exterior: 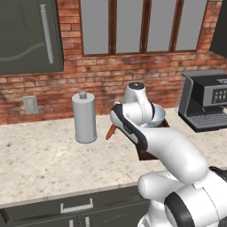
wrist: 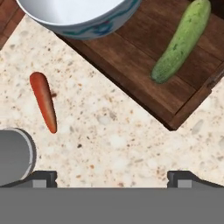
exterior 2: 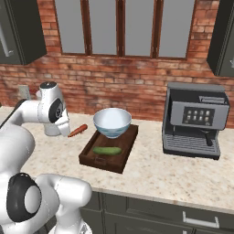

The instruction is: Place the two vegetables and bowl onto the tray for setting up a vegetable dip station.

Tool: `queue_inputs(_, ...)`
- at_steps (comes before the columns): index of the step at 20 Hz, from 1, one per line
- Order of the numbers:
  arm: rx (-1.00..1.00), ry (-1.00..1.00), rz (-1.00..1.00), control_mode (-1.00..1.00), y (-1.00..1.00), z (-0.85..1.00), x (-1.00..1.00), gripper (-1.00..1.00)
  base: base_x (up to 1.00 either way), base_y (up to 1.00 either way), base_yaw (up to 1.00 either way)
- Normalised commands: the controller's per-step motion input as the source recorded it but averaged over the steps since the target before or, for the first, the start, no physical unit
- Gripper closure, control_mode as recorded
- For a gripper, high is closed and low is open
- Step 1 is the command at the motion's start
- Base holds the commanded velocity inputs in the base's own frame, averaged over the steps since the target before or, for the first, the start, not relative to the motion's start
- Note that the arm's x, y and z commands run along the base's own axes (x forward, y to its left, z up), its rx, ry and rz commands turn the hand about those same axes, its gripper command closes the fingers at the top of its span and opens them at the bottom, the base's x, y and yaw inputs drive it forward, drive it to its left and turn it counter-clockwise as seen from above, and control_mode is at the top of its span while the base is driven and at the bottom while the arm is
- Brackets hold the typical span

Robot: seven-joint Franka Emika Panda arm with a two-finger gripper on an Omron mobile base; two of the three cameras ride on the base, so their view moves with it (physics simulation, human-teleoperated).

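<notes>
Carrot [wrist: 43, 101] lies loose on counter [wrist: 113, 144], off the tray [wrist: 131, 65], just beside grey canister [wrist: 15, 155]. Gripper [wrist: 112, 177] hovers above w/ fingers wide apart, holding nothing; in hand view carrot sits up-left of the tips, long axis nearly along the view's up-down, thin end nearer the gripper. Farther: cucumber [wrist: 181, 41] & bowl [wrist: 78, 15] already on tray. 1 veg left.

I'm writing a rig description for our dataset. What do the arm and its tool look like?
A glossy white arm of rounded, bulbous segments with dark grey to black joint bands and round end caps. No cables show. The tool ends in two small dark grey, blocky fingertips.
</notes>
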Motion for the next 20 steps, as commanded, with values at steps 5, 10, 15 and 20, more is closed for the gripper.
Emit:
queue_inputs(5, 0.00, 0.00, -0.01, -1.00, 0.01, -0.11, 0.25, -1.00, 0.00, 0.00, 0.00)
queue_inputs(10, 0.00, 0.00, 0.00, -1.00, 0.00, -0.11, 0.27, -1.00, 0.00, 0.00, 0.00)
queue_inputs(15, 0.00, 0.00, 0.00, -1.00, 0.02, -0.14, 0.24, -1.00, 0.00, 0.00, 0.00)
queue_inputs(20, 0.00, 0.00, 0.00, -1.00, 0.06, -0.17, 0.20, -1.00, 0.00, 0.00, 0.00)
